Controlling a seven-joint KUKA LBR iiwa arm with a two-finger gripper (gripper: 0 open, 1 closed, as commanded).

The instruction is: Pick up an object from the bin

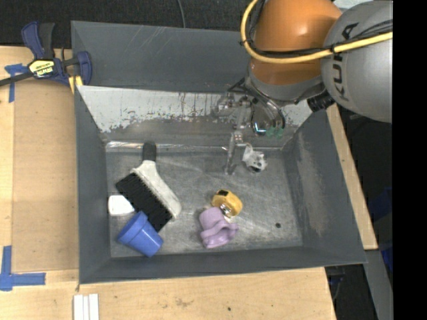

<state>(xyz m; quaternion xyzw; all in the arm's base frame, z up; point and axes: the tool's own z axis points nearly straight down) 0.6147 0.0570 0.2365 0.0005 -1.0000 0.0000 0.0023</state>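
- Camera view: we see the gripper [241,153] low over the floor of the bin [93,179], toward 1 o'clock from its middle. We cannot tell whether it is released or clenched.
- A small white-and-grey piece [254,159] lies just beside it, at its 3 o'clock.
- At 6 o'clock sit a yellow ring [227,203] and a purple figure [217,228]; at 8 o'clock lie a black-and-white brush [148,191], a white block [120,206] and a blue cup [141,235].

Silver-grey arm [367,79] with dark "KU" lettering; orange domed cover [293,25] ringed by yellow cable [360,43]; bare-metal gripper [241,157] fitted beneath.
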